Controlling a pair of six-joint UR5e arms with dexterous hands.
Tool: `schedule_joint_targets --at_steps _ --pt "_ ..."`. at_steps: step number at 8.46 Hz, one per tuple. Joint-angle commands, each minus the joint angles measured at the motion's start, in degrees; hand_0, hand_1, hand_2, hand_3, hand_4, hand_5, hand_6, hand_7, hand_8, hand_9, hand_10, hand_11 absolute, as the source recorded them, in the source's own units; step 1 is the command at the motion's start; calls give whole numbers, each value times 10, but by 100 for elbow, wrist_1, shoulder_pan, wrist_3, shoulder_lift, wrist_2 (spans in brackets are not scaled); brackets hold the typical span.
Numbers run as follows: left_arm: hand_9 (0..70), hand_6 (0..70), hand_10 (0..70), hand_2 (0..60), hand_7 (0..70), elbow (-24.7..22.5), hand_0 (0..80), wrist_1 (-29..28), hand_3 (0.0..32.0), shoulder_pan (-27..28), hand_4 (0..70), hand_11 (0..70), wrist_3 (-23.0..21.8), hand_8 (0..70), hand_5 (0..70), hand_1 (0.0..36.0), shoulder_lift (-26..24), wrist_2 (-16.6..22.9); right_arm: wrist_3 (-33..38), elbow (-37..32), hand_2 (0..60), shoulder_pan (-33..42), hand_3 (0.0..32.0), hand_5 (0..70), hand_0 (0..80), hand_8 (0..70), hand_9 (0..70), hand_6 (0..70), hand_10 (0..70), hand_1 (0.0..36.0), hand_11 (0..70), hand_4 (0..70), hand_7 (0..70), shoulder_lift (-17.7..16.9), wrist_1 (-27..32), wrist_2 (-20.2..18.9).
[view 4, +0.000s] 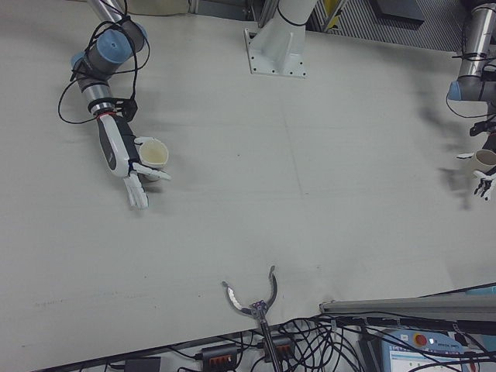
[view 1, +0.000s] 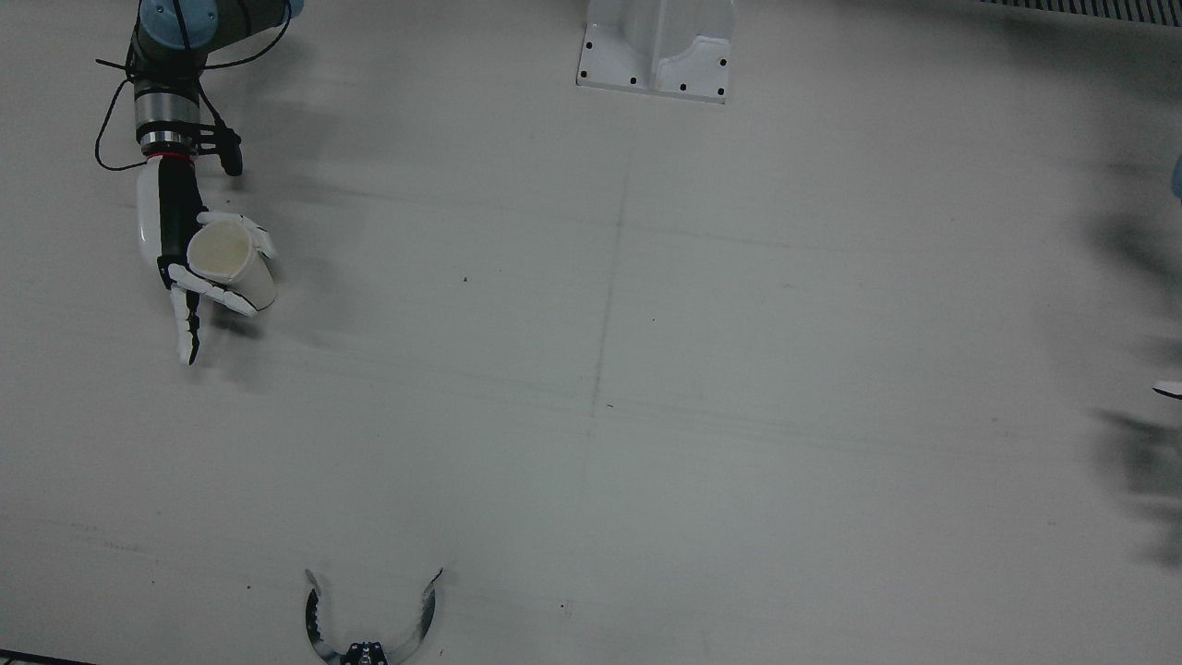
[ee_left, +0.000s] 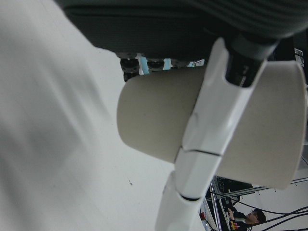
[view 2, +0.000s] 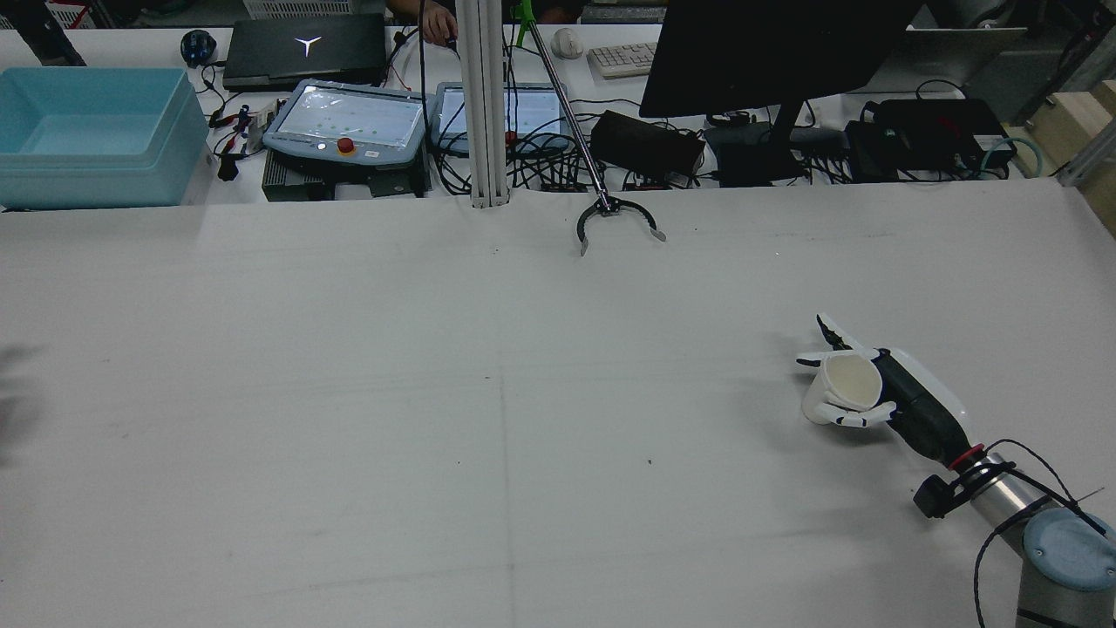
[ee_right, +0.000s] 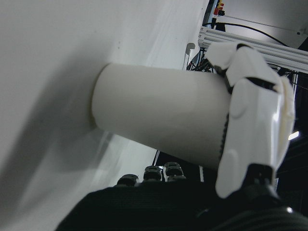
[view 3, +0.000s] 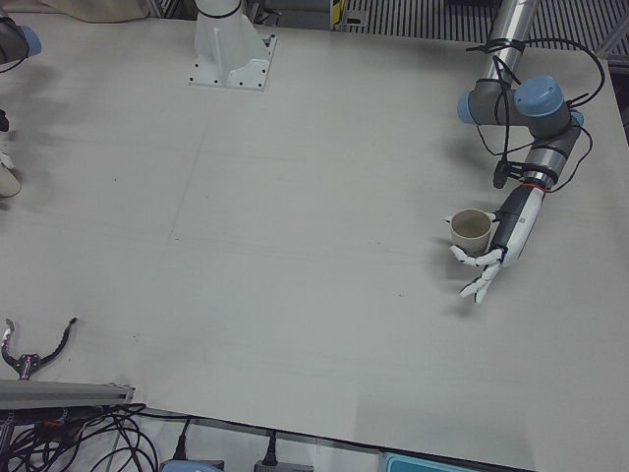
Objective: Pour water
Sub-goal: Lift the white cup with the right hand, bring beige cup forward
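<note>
Both hands hold paper cups. My right hand (view 1: 185, 268) is shut around a cream cup (view 1: 222, 251), upright with its mouth open to the top. In the rear view this cup (view 2: 850, 384) is at the table's right, inside the right hand (view 2: 881, 397). The right hand view shows the cup (ee_right: 159, 120) with its base on the table and a finger (ee_right: 250, 120) across it. My left hand (view 3: 499, 248) is shut on a second beige cup (view 3: 472, 228), also upright. In the left hand view a finger (ee_left: 207, 134) wraps that cup (ee_left: 159, 120). The hands are far apart, near opposite table sides.
A metal grabber claw (view 1: 369, 628) lies at the operators' edge of the table. A white pedestal base (view 1: 656, 55) is bolted at the robot's side. Beyond the table stand a blue bin (view 2: 96, 131), teach pendants (view 2: 349, 122), a monitor (view 2: 767, 52) and cables.
</note>
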Motion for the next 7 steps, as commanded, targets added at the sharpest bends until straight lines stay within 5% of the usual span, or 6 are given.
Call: schedule_joint_targets --at_steps 1,4,7 --pt "25 103 79 32 136 -9 800 -6 0 -44 700 153 -18 58 700 360 2 0 21 71 397 15 0 50 675 53 11 100 0 288 0 700 52 0 9 11" --pt "25 104 79 47 136 -288 800 64 0 -35 700 152 -62 58 700 360 -7 44 -14 633 414 566 0 57 736 48 6 126 0 307 0 700 102 0 -9 -24" --pt "22 109 75 76 142 -939 800 599 0 -18 700 147 25 57 700 360 -242 605 108 696 433 1349 0 67 800 44 19 171 0 332 0 700 166 -9 -9 -51"
